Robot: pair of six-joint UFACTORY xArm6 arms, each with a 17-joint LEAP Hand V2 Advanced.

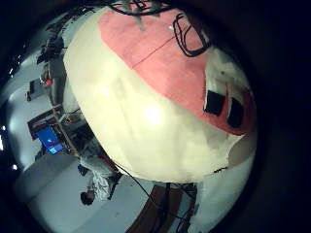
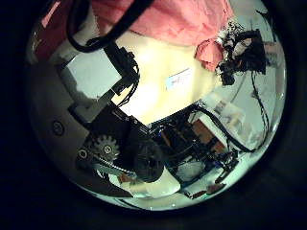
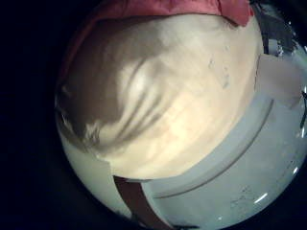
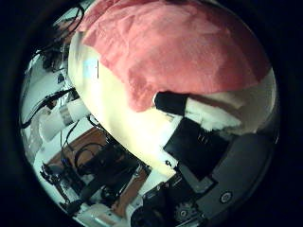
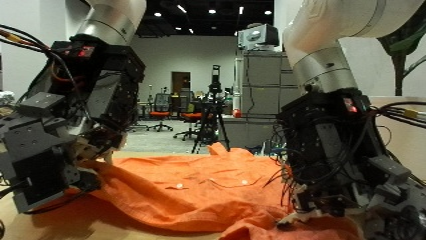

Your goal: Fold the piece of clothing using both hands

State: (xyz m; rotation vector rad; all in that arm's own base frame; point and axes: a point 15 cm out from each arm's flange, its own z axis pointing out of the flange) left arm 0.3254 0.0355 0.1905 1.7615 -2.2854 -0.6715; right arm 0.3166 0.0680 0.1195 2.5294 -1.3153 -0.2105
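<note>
Outside view showed an orange garment lying rumpled across the bench, with small white buttons on its upper layer. Both arms hung down over it. The left hand sat low at one end of the cloth, its fingers down against the fabric edge (whether they pinched it could not be told). The right hand sat at the opposite end, its fingers likewise buried behind the folds, so their state was unclear. Right thumb-side palm view showed the garment spread over the bench top close under that palm, one dark fingertip resting at its edge.
</note>
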